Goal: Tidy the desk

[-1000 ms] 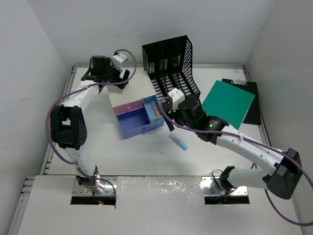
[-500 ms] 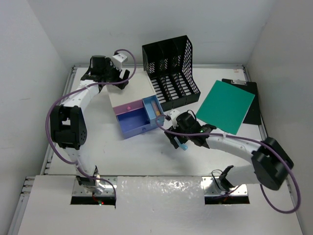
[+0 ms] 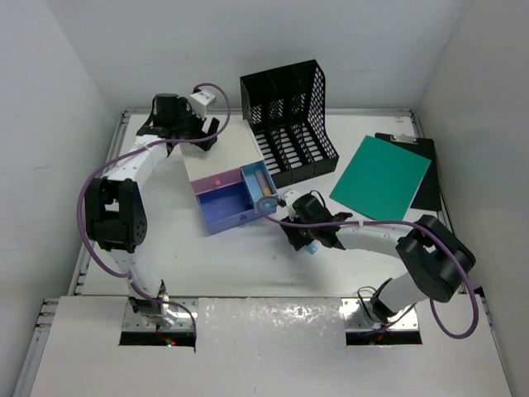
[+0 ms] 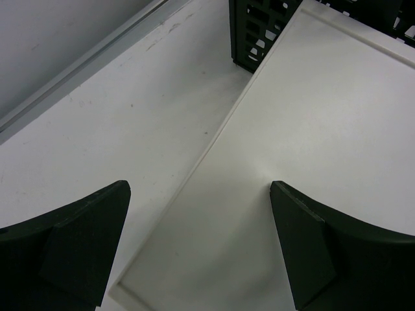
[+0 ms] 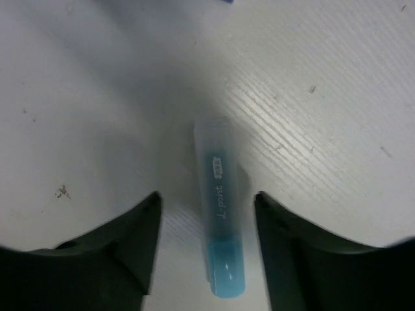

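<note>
— Spreading beneath everything, the white bench (image 3: 248,273) carries the drawer box (image 3: 223,157) towards its far side?

— Yes. Near the box's open blue drawer (image 3: 227,207), to its right, a pale blue tube (image 5: 219,214) lies flat. The right claw (image 5: 206,202) straddles it, jaws apart, touching neither side.

— Left claw (image 4: 200,189)?

— Above the box's white top, jaws wide apart.

Bright even light, soft shadows, glare on the desk (image 5: 305,116)
</note>
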`<state>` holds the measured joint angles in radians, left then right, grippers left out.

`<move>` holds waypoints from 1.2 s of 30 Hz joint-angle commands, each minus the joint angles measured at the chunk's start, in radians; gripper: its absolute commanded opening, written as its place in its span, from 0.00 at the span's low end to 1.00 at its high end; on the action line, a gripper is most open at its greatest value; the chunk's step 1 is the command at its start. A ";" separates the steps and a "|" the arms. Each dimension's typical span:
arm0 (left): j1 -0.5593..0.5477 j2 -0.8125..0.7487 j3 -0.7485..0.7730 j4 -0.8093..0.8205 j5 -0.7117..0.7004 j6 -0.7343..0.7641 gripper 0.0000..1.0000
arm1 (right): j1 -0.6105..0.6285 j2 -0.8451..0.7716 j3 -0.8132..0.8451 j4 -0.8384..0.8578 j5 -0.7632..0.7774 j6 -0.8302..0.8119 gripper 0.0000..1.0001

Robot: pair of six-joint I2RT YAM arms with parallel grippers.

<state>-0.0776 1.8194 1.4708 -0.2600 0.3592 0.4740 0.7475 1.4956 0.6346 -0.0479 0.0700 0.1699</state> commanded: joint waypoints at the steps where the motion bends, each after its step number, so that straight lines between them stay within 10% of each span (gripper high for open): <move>1: 0.002 0.014 -0.017 -0.131 -0.029 0.035 0.88 | -0.008 0.018 -0.044 0.094 -0.039 0.056 0.53; 12: 0.002 0.017 -0.026 -0.127 -0.031 0.038 0.88 | -0.013 0.015 -0.053 0.051 -0.022 0.062 0.00; 23: 0.002 0.032 -0.001 -0.134 -0.019 0.029 0.88 | -0.011 -0.454 0.054 0.107 0.086 -0.061 0.00; 36: 0.002 0.027 -0.004 -0.140 -0.035 0.031 0.88 | -0.010 0.026 0.478 0.290 0.063 -0.055 0.00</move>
<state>-0.0776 1.8194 1.4815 -0.2867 0.3599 0.4736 0.7353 1.4750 1.0756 0.2081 0.1413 0.0937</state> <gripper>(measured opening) 0.880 0.220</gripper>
